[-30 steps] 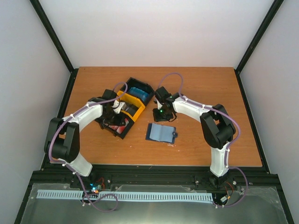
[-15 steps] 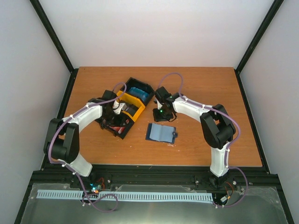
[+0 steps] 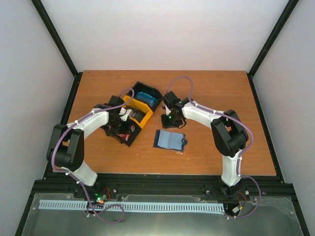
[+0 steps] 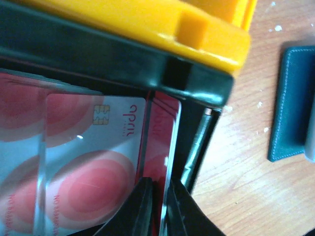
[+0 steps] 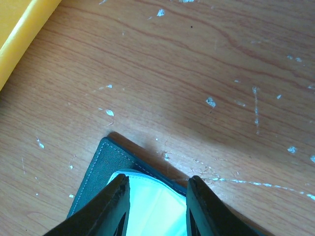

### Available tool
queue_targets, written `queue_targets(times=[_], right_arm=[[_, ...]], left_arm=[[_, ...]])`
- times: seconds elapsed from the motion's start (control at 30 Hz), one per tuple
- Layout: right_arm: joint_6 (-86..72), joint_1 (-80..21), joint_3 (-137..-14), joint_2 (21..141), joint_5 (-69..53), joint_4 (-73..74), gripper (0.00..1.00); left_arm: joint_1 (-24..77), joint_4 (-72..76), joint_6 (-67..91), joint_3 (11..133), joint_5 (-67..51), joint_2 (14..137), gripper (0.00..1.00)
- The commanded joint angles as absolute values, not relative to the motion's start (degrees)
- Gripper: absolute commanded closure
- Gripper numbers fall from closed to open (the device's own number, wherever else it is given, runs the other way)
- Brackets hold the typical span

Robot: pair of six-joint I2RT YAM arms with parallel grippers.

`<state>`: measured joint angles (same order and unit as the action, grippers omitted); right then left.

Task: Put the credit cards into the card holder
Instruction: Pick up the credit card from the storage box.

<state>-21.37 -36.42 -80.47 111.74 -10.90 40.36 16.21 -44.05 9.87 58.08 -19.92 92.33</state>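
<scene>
L arm (image 3: 91,120) & R arm (image 3: 202,114) both reach fwd, elbows out. L pincer (image 4: 160,209) nipped on card (image 4: 165,137) edge; R pincer (image 5: 155,209) spread, pointing down.

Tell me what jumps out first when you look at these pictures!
The bright yellow-and-black bin near the table's middle grabs you first. Red credit cards lie in its near section, where the left end effector pinches one card's edge. The dark blue card holder lies open beside the bin, the open right end effector above its far edge.
</scene>
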Motion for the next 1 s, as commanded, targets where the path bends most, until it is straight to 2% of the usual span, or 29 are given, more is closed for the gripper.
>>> queue_targets(times=[0.0,0.3,0.5,0.7,0.97], right_arm=[[-20.71,-36.74,-79.77,109.17,-9.79,40.39,0.67],[-20.79,-36.74,-79.97,108.63,-10.63,40.02,0.67],[-19.83,-36.65,-80.24,107.93,-16.7,37.66,0.63],[-19.6,-36.56,-80.08,106.42,-27.15,32.25,0.53],[-24.07,-36.56,-81.78,106.06,-39.1,22.52,0.33]], left_arm=[[16.24,-44.53,9.26,59.5,-16.46,89.64,0.91],[16.26,-45.97,10.05,60.61,-14.24,87.94,0.94],[16.26,-46.58,11.23,60.58,-13.17,85.38,0.99],[16.18,-47.67,11.73,61.34,-12.48,83.93,0.99],[12.84,-50.34,14.74,63.37,-13.74,77.14,0.99]])
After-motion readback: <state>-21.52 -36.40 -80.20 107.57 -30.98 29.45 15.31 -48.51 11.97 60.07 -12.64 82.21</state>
